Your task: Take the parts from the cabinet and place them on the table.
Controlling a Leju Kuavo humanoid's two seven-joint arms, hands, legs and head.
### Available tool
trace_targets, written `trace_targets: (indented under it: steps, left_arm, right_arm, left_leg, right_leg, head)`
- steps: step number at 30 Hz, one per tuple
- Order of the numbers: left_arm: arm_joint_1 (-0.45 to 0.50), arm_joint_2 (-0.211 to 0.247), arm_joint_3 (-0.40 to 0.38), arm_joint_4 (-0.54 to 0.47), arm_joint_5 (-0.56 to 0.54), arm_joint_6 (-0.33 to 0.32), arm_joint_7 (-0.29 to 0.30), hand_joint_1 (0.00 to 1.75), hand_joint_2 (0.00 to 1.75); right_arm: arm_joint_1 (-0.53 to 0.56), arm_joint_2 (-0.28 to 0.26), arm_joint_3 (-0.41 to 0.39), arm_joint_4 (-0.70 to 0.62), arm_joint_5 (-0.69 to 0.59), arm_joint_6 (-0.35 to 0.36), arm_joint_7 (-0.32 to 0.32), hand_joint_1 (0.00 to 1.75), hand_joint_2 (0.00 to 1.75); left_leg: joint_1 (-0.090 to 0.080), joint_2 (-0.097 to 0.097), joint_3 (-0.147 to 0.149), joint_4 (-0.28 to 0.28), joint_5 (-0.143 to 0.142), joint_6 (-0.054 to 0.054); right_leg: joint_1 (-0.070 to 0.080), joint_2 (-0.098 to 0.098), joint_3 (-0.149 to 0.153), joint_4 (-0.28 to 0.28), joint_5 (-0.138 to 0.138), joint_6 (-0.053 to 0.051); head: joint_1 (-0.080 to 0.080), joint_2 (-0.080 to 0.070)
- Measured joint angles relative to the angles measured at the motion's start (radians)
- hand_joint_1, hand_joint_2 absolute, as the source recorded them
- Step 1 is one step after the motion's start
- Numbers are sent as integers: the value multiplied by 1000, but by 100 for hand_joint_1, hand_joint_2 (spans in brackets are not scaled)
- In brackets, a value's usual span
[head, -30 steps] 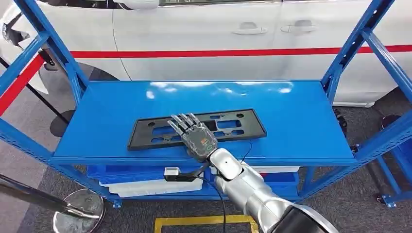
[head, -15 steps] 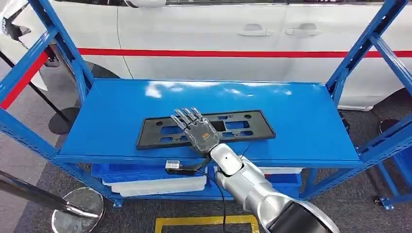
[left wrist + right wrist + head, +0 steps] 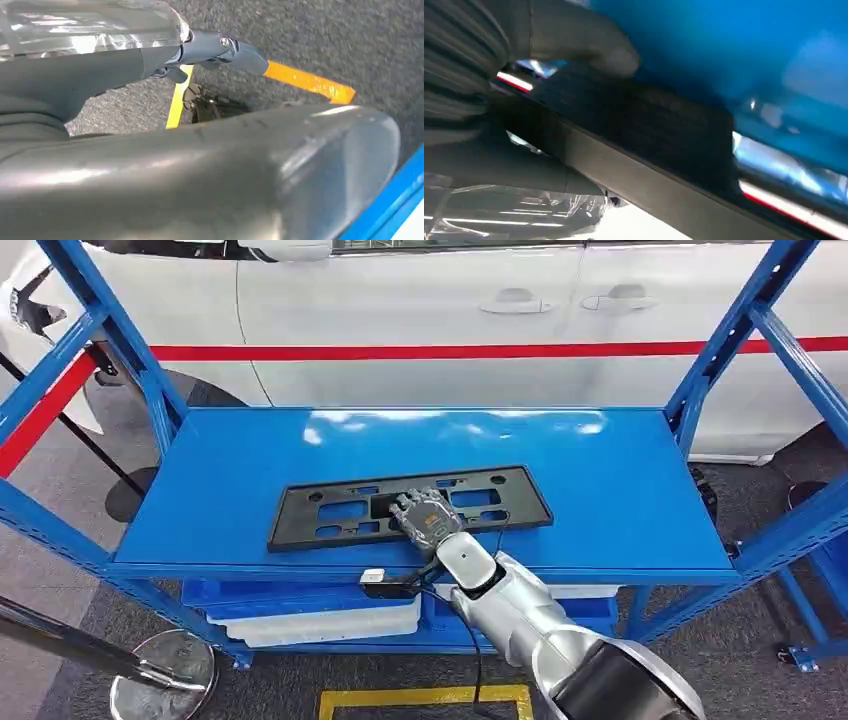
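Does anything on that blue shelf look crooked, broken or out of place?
Only slightly: the black plastic frame lies a little askew to the blue shelf edge, its left end nearer the front. The right hand rests on it. No damage shows.

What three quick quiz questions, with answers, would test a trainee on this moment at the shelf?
1. True or false: the black plate lies flat on the blue shelf.
2. Which hand is on the plate? A) left B) right C) both
3. Fill in: behind the shelf stands a white ____ with a red stripe.

Key:
1. True. It lies along the shelf's front half.
2. B. The right hand has its fingers curled at the plate's near edge, about midway along it; the right wrist view shows the thumb against the plate. Whether the grip is firm cannot be told.
3. Car.
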Motion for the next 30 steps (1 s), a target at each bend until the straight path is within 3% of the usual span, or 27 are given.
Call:
trace_targets:
  steps: [2, 3, 4, 5, 6, 8, 9, 11, 12, 14, 15, 18, 19, 20, 21, 22, 23, 24, 25, 27, 28, 30]
  left_arm:
    - [1, 0, 0, 0, 0, -5, -2, 0, 0]
    - [2, 0, 0, 0, -2, -8, -2, 0, 0]
    - [3, -1, 0, 0, -3, -13, -3, 0, 0]
    - [3, -2, 0, 0, -3, -17, -5, 0, 0]
    - [3, -1, 0, 0, -3, -21, -8, 0, 0]
    - [1, -1, 0, 0, -3, -27, -16, 0, 0]
    - [-1, -1, 0, 0, -3, -30, -19, 0, 0]
    - [-2, -1, -1, 0, -3, -31, -36, 0, 0]
    - [-1, -1, -1, 0, -3, -31, -41, 0, 175]
    - [-2, -2, -4, 0, -9, -26, -73, 0, 175]
    - [-3, -2, -5, 0, -12, -23, -82, 0, 175]
    - [-3, -2, -8, 0, -18, -16, -102, 0, 175]
    - [-2, -2, -8, 0, -18, -12, -103, 0, 175]
    - [-1, -2, -8, 0, -18, -12, -103, 0, 175]
    - [-1, -2, -8, 0, -16, -14, -103, 0, 175]
    - [-2, -3, -8, 0, -13, -19, -105, 0, 175]
    - [-2, -3, -8, 0, -11, -23, -111, 0, 175]
    - [-2, -3, -8, 0, -8, -30, -116, 0, 175]
    - [-3, -3, -8, 0, -4, -35, -116, 0, 175]
    - [-3, -3, -8, 0, 8, -39, -108, 0, 175]
    - [-4, -3, -7, 0, 12, -42, -105, 0, 175]
    - [-4, -2, -6, 0, 25, -51, -102, 0, 175]
  right_arm:
    - [4, -1, 3, 8, 0, -1, 3, 166, 175]
    - [4, -2, 3, 11, 1, -2, 6, 164, 175]
    - [2, -2, 3, 13, 1, -2, 8, 166, 175]
    - [0, -2, 3, 14, 1, -3, 8, 166, 175]
    - [0, -2, 3, 14, 1, -5, 8, 166, 175]
    - [-4, -2, 4, 14, 1, -8, 6, 169, 175]
    - [-6, -2, 4, 14, 1, -8, 6, 171, 175]
    - [-9, -4, 4, 15, 1, -14, 4, 171, 175]
    - [-9, -4, 4, 16, 1, -16, 3, 171, 175]
    - [-11, -5, 4, 16, 1, -21, -2, 171, 175]
    - [-12, -5, 4, 17, 1, -22, -6, 171, 175]
    - [-9, -5, -1, 18, -13, -50, -23, 171, 175]
    - [-7, -5, -7, 18, -27, -71, -36, 171, 175]
    - [-5, -5, -15, 18, -45, -93, -51, 171, 175]
    - [-2, -5, -26, 18, -65, -113, -70, 171, 175]
    - [3, -5, -39, 14, -97, -132, -100, 171, 175]
    - [8, -5, -54, 4, -158, -147, -155, 171, 175]
    - [17, -5, -84, -17, -256, -167, -251, 171, 175]
    - [26, -2, -114, -44, -346, -183, -346, 171, 175]
    - [47, 1, -189, -149, -550, -167, -523, 171, 175]
    - [59, 1, -221, -215, -654, -143, -577, 171, 175]
    - [103, 1, -273, -371, -869, -63, -654, 171, 175]
  left_leg:
    - [3, 0, -71, 153, -77, -7]
    - [4, 0, -105, 227, -103, -10]
    - [4, 0, -118, 254, -101, -12]
    - [5, 0, -105, 230, -77, -12]
    - [5, 0, -73, 167, -38, -11]
    - [5, 3, 22, -21, 45, -4]
    - [3, 6, 41, -62, 31, 3]
    - [-3, 3, 38, -63, 35, 16]
    - [-6, 3, 38, -63, 36, 21]
    - [3, 5, 42, -77, 49, 37]
    - [3, 5, 41, -78, 51, 42]
    - [2, 5, 32, -76, 53, 46]
    - [2, 5, 30, -75, 54, 46]
    - [3, 5, 30, -74, 53, 45]
    - [3, 4, 30, -73, 53, 44]
    - [3, 2, 31, -71, 51, 42]
    - [3, 0, 32, -68, 49, 38]
    - [3, 0, 29, -65, 46, 33]
    - [-4, 0, 23, -55, 42, 25]
    - [2, 1, 25, -60, 43, 11]
    - [5, 1, 30, -64, 43, 3]
    - [8, 2, 30, -44, 24, -6]
  right_leg:
    - [1, 0, -2, 1, 0, -2]
    - [2, -1, -3, 1, 0, -3]
    - [2, -1, -2, 2, 0, -2]
    - [2, 0, 0, 2, 0, -2]
    - [2, 0, 1, 3, -1, -1]
    - [1, 1, 5, 6, -4, 4]
    - [8, 2, 4, 9, -6, 9]
    - [7, 3, 0, 9, -3, 21]
    - [4, 3, 2, 6, -1, 28]
    - [2, 3, 0, 15, -6, 41]
    - [3, 3, -9, 36, -26, 42]
    - [0, 3, -120, 266, -146, 50]
    - [-1, 3, -147, 320, -158, 52]
    - [-3, 3, -149, 321, -143, 52]
    - [-5, 3, -128, 279, -110, 52]
    - [-7, 3, -89, 198, -64, 50]
    - [-8, 3, -48, 113, -24, 47]
    - [-7, 4, -13, 35, -4, 41]
    - [-1, 4, -7, 18, -12, 38]
    - [5, 6, -9, 22, -13, 26]
    - [8, 7, -6, 22, -14, 19]
    - [-1, 1, 7, 7, -10, 6]
  head:
    - [0, 0]
    - [0, 0]
    - [0, 0]
    - [0, 0]
    - [0, 0]
    - [0, 0]
    - [0, 0]
    - [0, 0]
    - [0, 0]
    - [0, 0]
    - [0, 0]
    - [0, 0]
    - [0, 0]
    - [0, 0]
    - [0, 0]
    - [0, 0]
    - [0, 0]
    - [0, 0]
    - [0, 0]
    - [0, 0]
    - [0, 0]
    - [0, 0]
